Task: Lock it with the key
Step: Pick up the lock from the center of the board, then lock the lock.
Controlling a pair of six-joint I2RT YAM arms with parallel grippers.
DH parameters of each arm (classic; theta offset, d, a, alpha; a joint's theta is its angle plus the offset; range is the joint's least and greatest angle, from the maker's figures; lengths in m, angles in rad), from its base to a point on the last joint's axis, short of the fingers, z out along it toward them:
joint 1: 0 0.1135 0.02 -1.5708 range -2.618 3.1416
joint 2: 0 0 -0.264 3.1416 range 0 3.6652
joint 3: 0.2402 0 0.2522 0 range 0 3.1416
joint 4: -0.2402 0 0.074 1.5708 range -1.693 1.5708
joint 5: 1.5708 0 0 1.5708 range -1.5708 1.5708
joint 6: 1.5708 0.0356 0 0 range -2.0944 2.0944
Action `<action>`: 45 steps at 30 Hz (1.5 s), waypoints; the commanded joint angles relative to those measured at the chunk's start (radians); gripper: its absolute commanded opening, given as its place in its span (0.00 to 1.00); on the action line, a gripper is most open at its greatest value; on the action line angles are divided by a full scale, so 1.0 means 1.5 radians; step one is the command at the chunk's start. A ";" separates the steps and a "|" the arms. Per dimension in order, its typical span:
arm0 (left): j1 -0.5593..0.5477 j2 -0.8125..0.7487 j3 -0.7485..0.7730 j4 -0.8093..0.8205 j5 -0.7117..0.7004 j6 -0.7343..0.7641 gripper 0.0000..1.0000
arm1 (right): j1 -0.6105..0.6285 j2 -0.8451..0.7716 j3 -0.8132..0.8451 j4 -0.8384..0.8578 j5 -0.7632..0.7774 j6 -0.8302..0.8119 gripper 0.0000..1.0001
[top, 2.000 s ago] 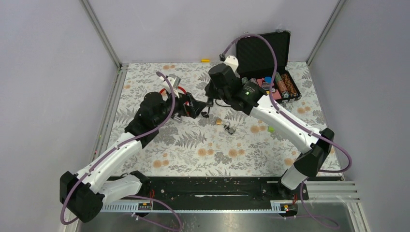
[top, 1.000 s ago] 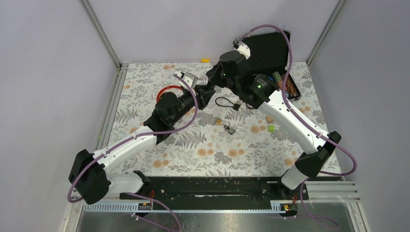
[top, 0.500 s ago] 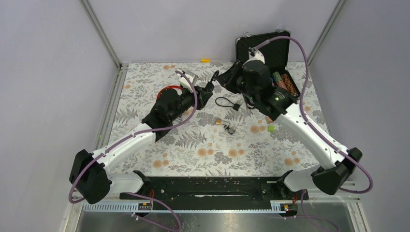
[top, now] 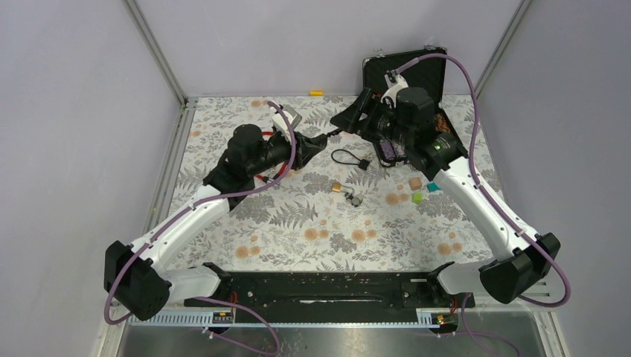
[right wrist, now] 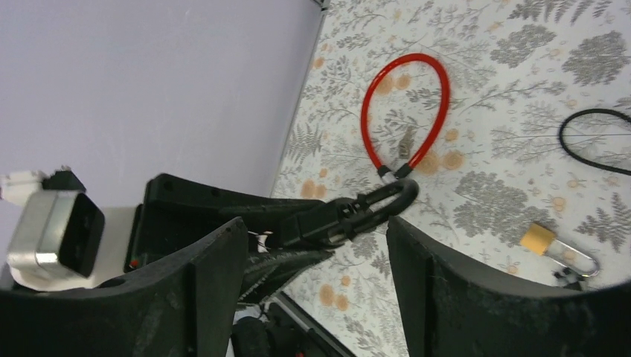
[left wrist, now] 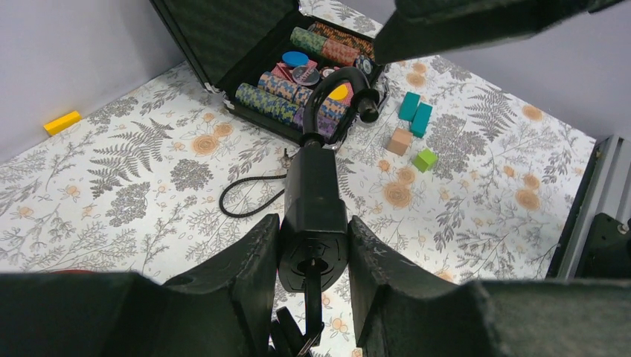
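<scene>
My left gripper [left wrist: 312, 230] is shut on a black padlock [left wrist: 314, 197], held in the air with its body squeezed between the fingers. A black key [left wrist: 313, 286] sticks in the keyhole at the padlock's near end, with more keys hanging from its ring. The shackle [left wrist: 336, 93] points away from me, and its free end stands off the body. In the top view the padlock [top: 318, 139] points toward my right gripper [top: 348, 119]. The right gripper [right wrist: 312, 227] is open, its fingers wide on either side of the shackle [right wrist: 391, 199] and not touching it.
A red cable lock [right wrist: 405, 111], a black cable loop [top: 348, 158] and a small brass padlock [top: 338, 187] lie on the floral cloth. An open black case [top: 413, 74] of chips stands at the back right. Small blocks [top: 417, 192] lie near it, and a yellow block [top: 317, 93] by the back wall.
My right gripper has opened wide and let go of the padlock. The left arm has taken hold of the padlock.
</scene>
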 commanded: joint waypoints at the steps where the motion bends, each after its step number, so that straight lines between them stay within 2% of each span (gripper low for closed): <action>1: 0.004 -0.044 0.040 0.071 0.018 0.047 0.00 | -0.003 0.028 0.060 -0.023 -0.048 0.055 0.76; 7: 0.003 -0.062 0.026 0.102 -0.012 0.047 0.00 | -0.007 0.044 0.063 -0.046 -0.008 0.100 0.73; 12: 0.003 -0.078 0.023 0.124 -0.049 0.065 0.00 | -0.008 0.065 0.080 -0.067 -0.020 0.096 0.70; 17: 0.005 -0.081 0.041 0.123 -0.066 0.056 0.00 | -0.009 0.072 0.072 -0.057 -0.047 0.093 0.57; 21: 0.015 -0.070 0.077 0.095 -0.044 0.007 0.00 | -0.012 0.046 0.015 0.025 -0.050 0.091 0.44; 24: 0.042 -0.058 0.087 0.113 0.038 -0.070 0.00 | -0.014 0.030 -0.039 0.133 -0.063 0.080 0.34; 28: 0.083 -0.043 0.085 0.177 0.135 -0.202 0.00 | -0.017 0.022 -0.081 0.259 -0.103 0.013 0.30; 30: 0.097 -0.036 0.081 0.222 0.182 -0.259 0.00 | -0.019 0.012 -0.100 0.295 -0.115 -0.010 0.35; 32: 0.102 -0.030 0.084 0.238 0.211 -0.285 0.00 | -0.025 0.005 -0.106 0.312 -0.130 -0.030 0.52; 34: 0.107 -0.025 0.091 0.226 0.233 -0.289 0.00 | -0.034 -0.005 -0.101 0.316 -0.147 -0.045 0.64; 36: 0.114 -0.024 0.093 0.224 0.256 -0.294 0.00 | -0.044 -0.018 -0.103 0.336 -0.183 -0.078 0.72; 40: 0.135 -0.026 0.100 0.218 0.300 -0.303 0.00 | -0.067 -0.038 -0.091 0.340 -0.290 -0.147 0.76; 45: 0.145 -0.027 0.121 0.210 0.358 -0.306 0.00 | -0.081 -0.036 -0.059 0.323 -0.412 -0.180 0.77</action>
